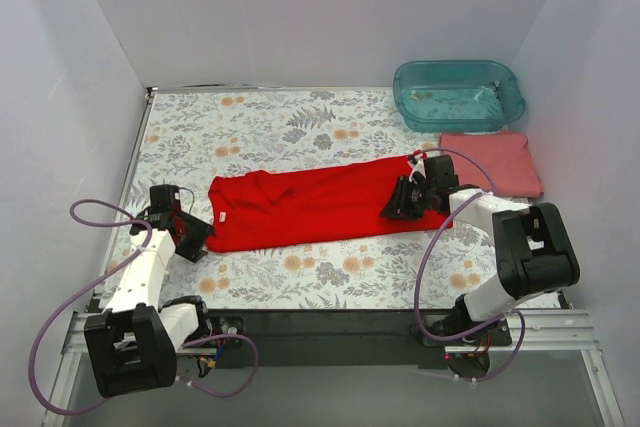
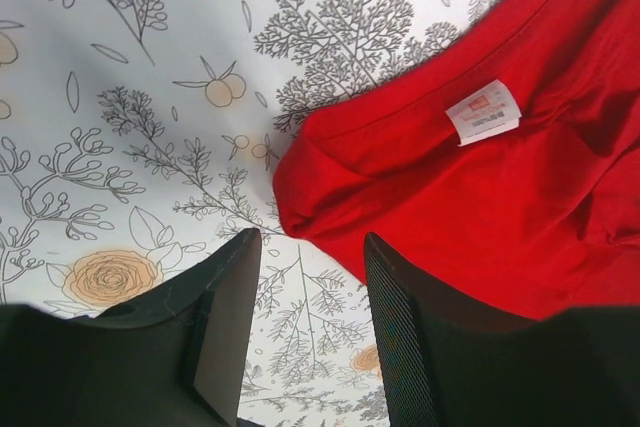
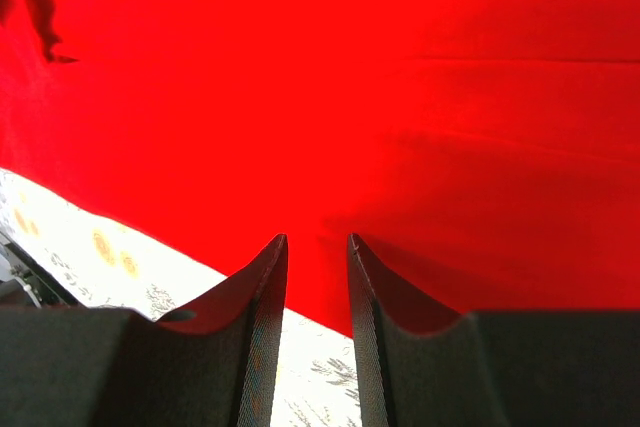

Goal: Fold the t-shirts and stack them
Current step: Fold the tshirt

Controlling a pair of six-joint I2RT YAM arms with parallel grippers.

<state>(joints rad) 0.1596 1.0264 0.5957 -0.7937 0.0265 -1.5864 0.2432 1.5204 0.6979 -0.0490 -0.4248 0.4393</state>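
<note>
The bright red t-shirt (image 1: pixel 320 205) lies as a long folded band across the middle of the table. Its collar with a white label (image 2: pixel 483 112) is at the left end. The salmon-pink t-shirt (image 1: pixel 492 162) lies folded flat at the right, in front of the tub. My left gripper (image 1: pixel 203 240) is open and empty just off the red shirt's left end; in the left wrist view (image 2: pixel 310 247) the shirt's corner and tablecloth show between its fingers. My right gripper (image 1: pixel 392 212) hovers over the red shirt's right near edge (image 3: pixel 330 277), its jaws a narrow gap apart and holding nothing.
A translucent teal plastic tub (image 1: pixel 458 95) stands at the back right corner. The table carries a floral cloth (image 1: pixel 260 127). White walls close in the left, back and right sides.
</note>
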